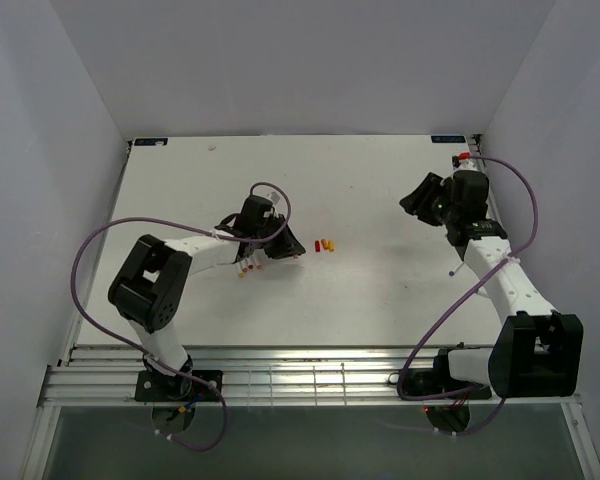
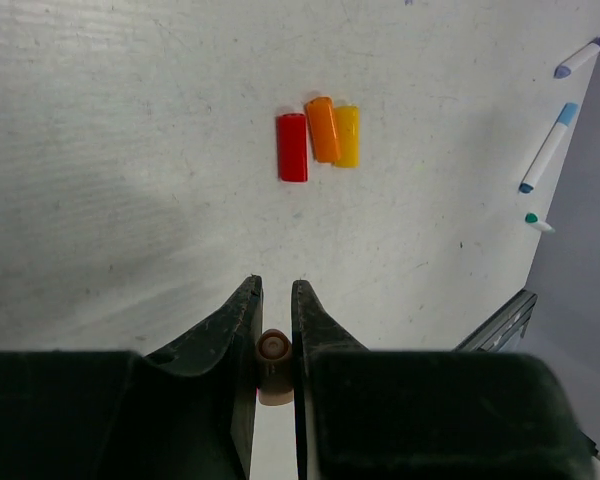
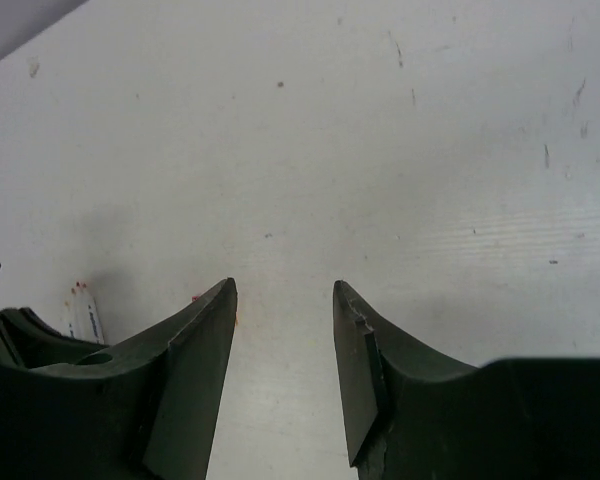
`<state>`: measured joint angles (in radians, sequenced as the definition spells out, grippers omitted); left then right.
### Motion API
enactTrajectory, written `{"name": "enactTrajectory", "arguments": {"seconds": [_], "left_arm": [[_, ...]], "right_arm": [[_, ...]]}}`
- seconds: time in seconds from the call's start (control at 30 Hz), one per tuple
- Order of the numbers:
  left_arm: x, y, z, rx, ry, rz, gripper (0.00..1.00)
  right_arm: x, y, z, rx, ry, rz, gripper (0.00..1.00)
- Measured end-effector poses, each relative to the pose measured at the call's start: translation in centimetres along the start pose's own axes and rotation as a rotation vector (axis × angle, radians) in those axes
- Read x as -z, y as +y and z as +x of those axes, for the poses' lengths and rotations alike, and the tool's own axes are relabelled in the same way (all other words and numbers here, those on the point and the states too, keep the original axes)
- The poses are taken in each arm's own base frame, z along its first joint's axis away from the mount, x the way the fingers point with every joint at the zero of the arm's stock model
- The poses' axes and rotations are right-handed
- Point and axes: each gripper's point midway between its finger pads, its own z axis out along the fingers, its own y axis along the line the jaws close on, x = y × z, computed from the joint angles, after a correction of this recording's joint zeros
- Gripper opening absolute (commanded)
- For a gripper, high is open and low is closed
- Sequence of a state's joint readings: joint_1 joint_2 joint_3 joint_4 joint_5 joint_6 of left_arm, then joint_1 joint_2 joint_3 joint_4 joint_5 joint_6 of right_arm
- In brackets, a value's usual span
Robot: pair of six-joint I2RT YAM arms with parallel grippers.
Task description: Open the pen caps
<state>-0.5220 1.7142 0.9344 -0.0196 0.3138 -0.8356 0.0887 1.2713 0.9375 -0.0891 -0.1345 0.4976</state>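
Observation:
Three loose pen caps lie side by side on the white table: red (image 2: 292, 147), orange (image 2: 323, 129) and yellow (image 2: 346, 136); from above they show as a small cluster (image 1: 325, 244). My left gripper (image 2: 275, 286) hovers just short of them, shut on a brown pen (image 2: 272, 352) cap that points between its jaws. From above, that gripper (image 1: 292, 247) sits left of the caps. My right gripper (image 3: 283, 286) is open with only bare table between its fingers, and it hangs at the right side of the table (image 1: 414, 200).
Capped pens lie near the table's right edge: purple (image 2: 578, 58), blue (image 2: 547, 148) and green (image 2: 536, 222). White pens with red tips (image 1: 248, 266) lie under the left arm, and pens (image 3: 80, 310) show again at the left of the right wrist view. A metal rail (image 1: 310, 375) runs along the near edge.

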Motion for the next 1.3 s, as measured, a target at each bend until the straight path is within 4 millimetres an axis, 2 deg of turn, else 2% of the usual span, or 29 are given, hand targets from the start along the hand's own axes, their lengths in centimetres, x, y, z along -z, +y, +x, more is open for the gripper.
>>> {"name": "enactTrajectory", "arguments": {"seconds": [0.1,0.2,0.37,0.47,0.6,0.67,0.83,0.9,1.17,1.3], "left_arm": [[-1.8,0.4,-0.3,-0.007,0.017,-0.007,0.01],[-3.2,0.6,-0.8,-0.022,0.024,-0.013,0.01],[-5.1,0.2,-2.0,-0.049,0.021,-0.009,0.04],[-5.8,0.3,-2.3,-0.059,0.027,-0.015,0.11],[-5.9,0.8,-2.0,-0.059,0.044,-0.036,0.23],[-5.9,1.1,-1.9,-0.058,0.049,-0.045,0.32],[-5.9,1.0,-1.9,-0.059,0.049,-0.04,0.42],[-6.0,0.9,-1.8,-0.062,0.047,-0.028,0.49],[-5.8,0.5,-1.7,-0.071,0.032,0.014,0.53],[-4.7,1.0,-1.4,-0.08,0.022,-0.004,0.58]], "right_arm": [[0.6,-1.9,2.4,-0.017,0.065,0.022,0.5],[1.1,-2.5,4.2,-0.015,0.114,0.024,0.5],[1.8,-2.5,5.1,-0.004,0.126,0.015,0.5],[2.1,-2.6,5.0,0.002,0.117,0.015,0.5],[2.5,-2.7,4.4,0.008,0.095,0.017,0.5],[2.7,-2.9,4.3,0.009,0.088,0.021,0.5],[2.8,-3.5,4.8,-0.002,0.108,0.039,0.5],[2.7,-3.7,5.1,-0.006,0.118,0.047,0.5],[3.2,-4.7,6.2,-0.017,0.163,0.1,0.5],[3.0,-4.8,5.4,-0.007,0.167,0.121,0.51]]}}
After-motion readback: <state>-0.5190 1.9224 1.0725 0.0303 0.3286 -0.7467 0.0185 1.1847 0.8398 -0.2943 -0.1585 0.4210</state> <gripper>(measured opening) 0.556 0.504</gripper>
